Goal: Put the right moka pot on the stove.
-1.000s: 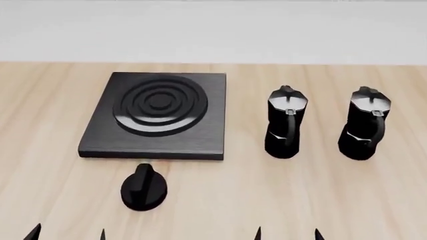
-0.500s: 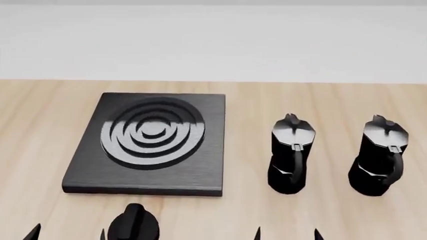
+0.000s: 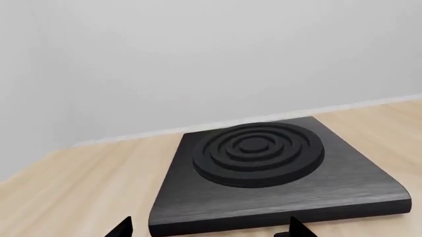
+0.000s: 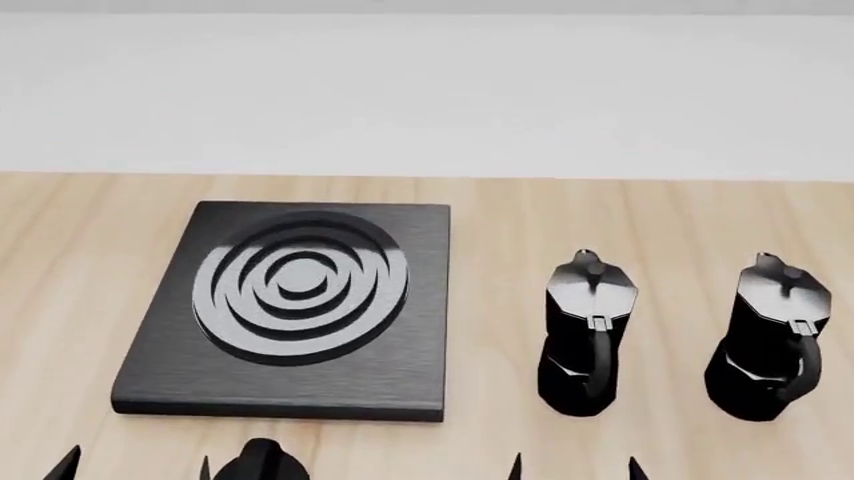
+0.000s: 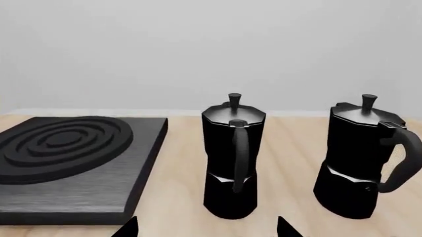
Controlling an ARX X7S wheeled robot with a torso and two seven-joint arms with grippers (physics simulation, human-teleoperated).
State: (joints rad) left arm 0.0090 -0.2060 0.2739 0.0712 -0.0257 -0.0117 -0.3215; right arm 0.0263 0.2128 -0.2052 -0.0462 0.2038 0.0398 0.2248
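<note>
The right moka pot [image 4: 766,338] stands upright on the wooden table at the right, handle toward me; it also shows in the right wrist view [image 5: 359,157]. The other moka pot [image 4: 585,335] stands to its left, also in the right wrist view [image 5: 232,155]. The stove [image 4: 294,310] lies flat at the left, its ringed burner [image 4: 300,285] bare; it shows in the left wrist view [image 3: 277,182] and the right wrist view [image 5: 72,168]. My left gripper [image 4: 134,468] and right gripper [image 4: 574,468] are open and empty, only fingertips showing at the near edge.
A small black round knob [image 4: 258,460] sits on the table in front of the stove, partly cut off by the frame edge. A pale wall runs behind the table's far edge.
The head view has tilted upward: stove, pots and knob have slid down in the frame, and more wall shows. Nothing on the table has moved.
</note>
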